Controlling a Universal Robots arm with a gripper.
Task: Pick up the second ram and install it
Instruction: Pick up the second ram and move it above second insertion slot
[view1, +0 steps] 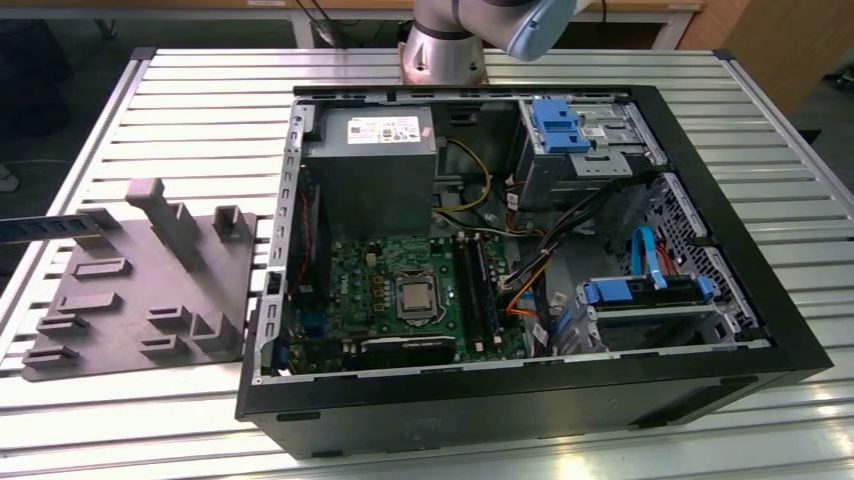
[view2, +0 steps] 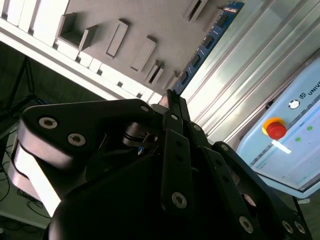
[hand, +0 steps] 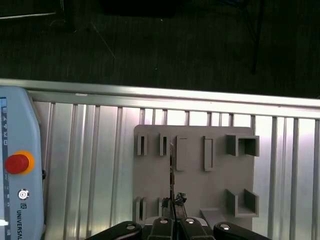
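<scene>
The second ram (view1: 40, 228) is a thin dark stick held in the air over the far left end of the grey tray (view1: 134, 290), reaching past the tray's rim. In the second wrist view the ram (view2: 207, 44) looks blue with black chips. In the first wrist view the ram (hand: 171, 172) is a thin edge-on line across the tray (hand: 200, 200). My gripper (view2: 170, 96) hangs well above the tray, over the stick's line, its black fingers closed on the stick. The gripper (hand: 175, 216) is holding the ram.
An open computer case (view1: 534, 390) fills the table's middle and the exterior view's right, with the green motherboard (view1: 400, 300) and its memory slots (view1: 474, 285) inside. A teach pendant (hand: 17, 170) with a red button lies beside the tray. The arm's base (view1: 447, 50) stands behind the case.
</scene>
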